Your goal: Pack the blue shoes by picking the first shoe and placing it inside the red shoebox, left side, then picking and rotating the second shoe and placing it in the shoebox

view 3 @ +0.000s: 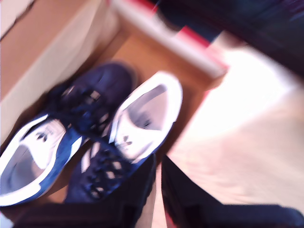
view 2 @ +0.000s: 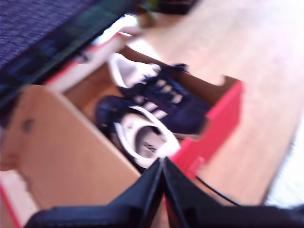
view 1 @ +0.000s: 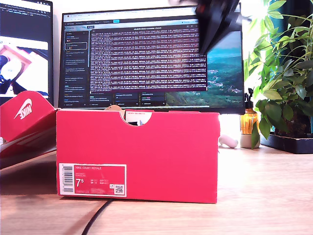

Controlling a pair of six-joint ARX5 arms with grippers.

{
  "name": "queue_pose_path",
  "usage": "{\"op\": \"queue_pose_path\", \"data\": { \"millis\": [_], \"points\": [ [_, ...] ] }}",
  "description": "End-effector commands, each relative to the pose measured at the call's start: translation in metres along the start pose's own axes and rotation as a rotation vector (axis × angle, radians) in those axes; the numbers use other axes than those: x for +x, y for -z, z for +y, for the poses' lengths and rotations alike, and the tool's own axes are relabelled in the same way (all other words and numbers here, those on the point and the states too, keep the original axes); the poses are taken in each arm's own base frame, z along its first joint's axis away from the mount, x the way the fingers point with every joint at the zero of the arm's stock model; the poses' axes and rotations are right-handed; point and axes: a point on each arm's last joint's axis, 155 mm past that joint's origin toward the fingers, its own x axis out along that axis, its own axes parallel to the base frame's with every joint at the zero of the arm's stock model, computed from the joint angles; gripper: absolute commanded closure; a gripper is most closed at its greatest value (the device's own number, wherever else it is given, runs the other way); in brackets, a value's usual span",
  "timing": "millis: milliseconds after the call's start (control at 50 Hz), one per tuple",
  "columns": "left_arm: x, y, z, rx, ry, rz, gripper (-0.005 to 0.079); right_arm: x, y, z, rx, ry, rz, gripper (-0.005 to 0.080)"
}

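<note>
The red shoebox [view 1: 146,156] stands in the middle of the exterior view, its lid [view 1: 24,115] hinged open toward that view's left. Its front wall hides the inside there. Both wrist views look down into the box [view 2: 218,118] [view 3: 190,35], where the blue shoes lie side by side, heel to toe: one shoe [view 2: 142,137] [view 3: 142,118] and the other shoe [view 2: 166,99] [view 3: 42,147]. My first gripper [view 2: 162,164] hovers above the box, shut and holding nothing. My second gripper [view 3: 158,166] also hangs over the shoes, its fingers almost together, nothing between them. A blurred black arm [view 1: 217,19] shows high in the exterior view's upper right.
A wide monitor [view 1: 146,54] stands right behind the box, with a second screen [view 1: 24,49] at the exterior view's left. A potted plant [view 1: 283,73] and an amber bottle [view 1: 248,122] stand at its right. A black cable [view 1: 98,218] runs from under the box.
</note>
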Motion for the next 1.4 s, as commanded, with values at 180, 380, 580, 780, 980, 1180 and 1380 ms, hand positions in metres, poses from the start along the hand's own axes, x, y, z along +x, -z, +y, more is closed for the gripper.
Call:
{"op": "queue_pose_path", "data": {
  "millis": [180, 380, 580, 780, 980, 1180, 1380],
  "points": [
    [0.003, -0.026, 0.024, 0.016, -0.057, -0.105, 0.0756, -0.051, -0.004, -0.024, 0.029, 0.067, -0.143, 0.0765],
    [0.002, -0.033, 0.057, -0.021, -0.108, -0.156, 0.0756, -0.067, 0.005, -0.045, 0.064, 0.119, -0.256, 0.0765],
    [-0.002, -0.025, 0.092, -0.110, -0.146, -0.187, 0.0756, -0.071, 0.035, -0.057, 0.093, 0.167, -0.342, 0.0765],
    [-0.001, -0.003, 0.112, -0.204, -0.146, -0.182, 0.0756, -0.070, 0.061, -0.075, 0.108, 0.248, -0.443, 0.0765],
    [0.002, 0.010, 0.118, -0.257, -0.138, -0.181, 0.0756, -0.041, 0.089, -0.103, 0.143, 0.294, -0.484, 0.0765],
    [0.008, 0.029, 0.129, -0.289, -0.188, -0.166, 0.0756, -0.023, 0.127, -0.137, 0.267, 0.341, -0.474, 0.0765],
    [0.016, 0.049, 0.132, -0.379, -0.203, -0.162, 0.0756, -0.028, 0.148, -0.155, 0.311, 0.344, -0.450, 0.0765]
  ]
}}
